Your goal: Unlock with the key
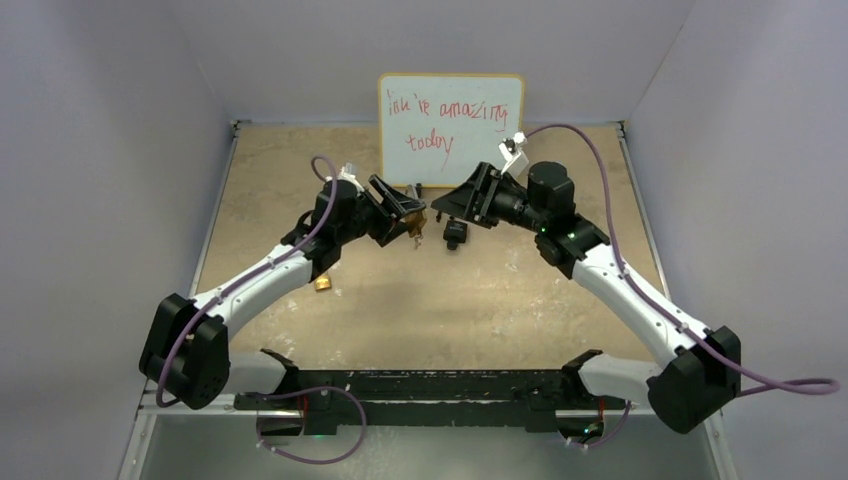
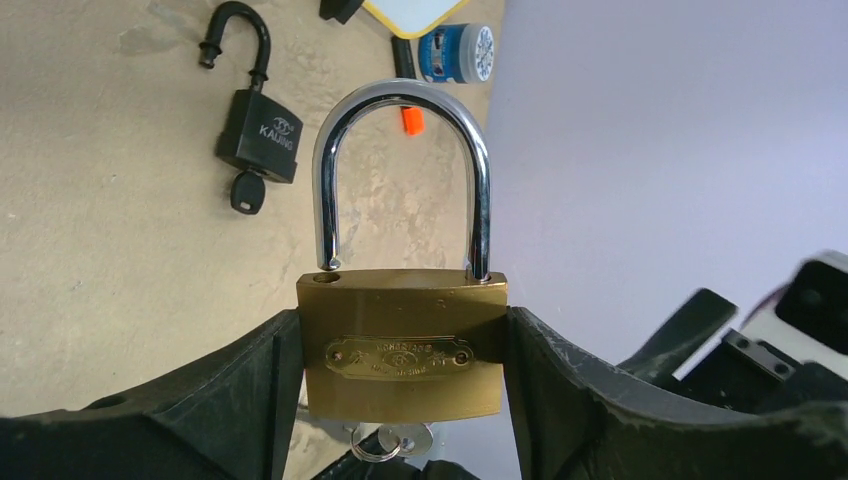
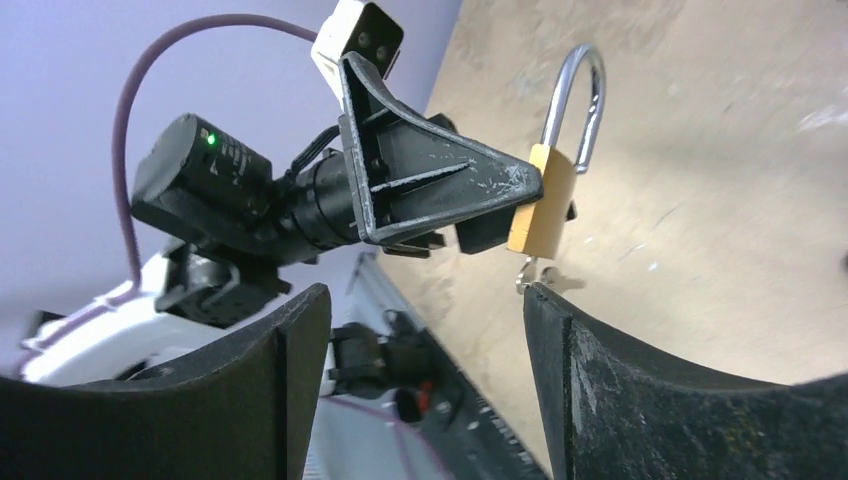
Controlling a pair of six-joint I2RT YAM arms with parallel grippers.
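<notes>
Above a scuffed tan table (image 1: 520, 300) boxed in by pale lilac walls (image 1: 100, 150), the left gripper (image 2: 403, 325) clamps a brass padlock (image 2: 400, 385) by the sides of its body, held in the air with a key (image 2: 395, 440) in its underside. The right gripper (image 3: 425, 300) faces it close by, fingers spread and holding nothing. A black padlock (image 2: 258, 135) lies open on the table, and a whiteboard (image 1: 450, 125) leans against the back wall.
</notes>
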